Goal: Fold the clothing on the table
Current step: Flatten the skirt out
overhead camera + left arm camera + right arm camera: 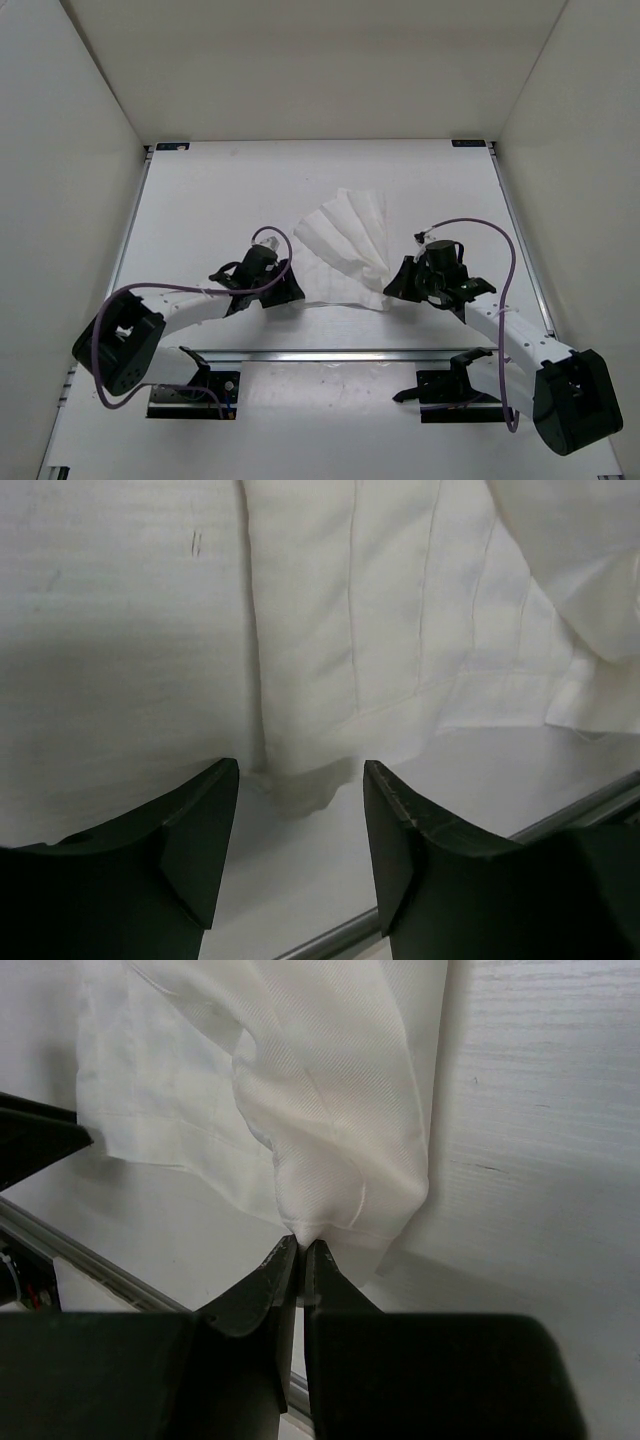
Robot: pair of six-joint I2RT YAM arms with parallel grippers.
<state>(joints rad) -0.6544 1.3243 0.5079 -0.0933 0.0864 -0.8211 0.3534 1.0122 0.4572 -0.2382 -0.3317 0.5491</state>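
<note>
Here, the white clothing (345, 250) lies near the middle of the table (220, 190), a bit bunched up. Seen from the top, it looks like a fan. The folds come together at its 4 o'clock corner and spread out toward 11 and 12 o'clock.

The right gripper (300, 1247) is at that 4 o'clock corner. Its two fingers are pressed together, and they pinch a small bit of the cloth right at the tips. From the right wrist, the cloth swells up above the pinch in a soft, puffy lump.

The left gripper (300, 780) is at the 8 o'clock side of the clothing. Its two dark fingers are spread apart with a wide gap between them. A wavy bit of the cloth's edge sits just past the tips, in line with the gap. The fingers are not squeezing it.

A silver rail (340, 353) runs across the table at 6 o'clock from the clothing, near the arm bases.
</note>
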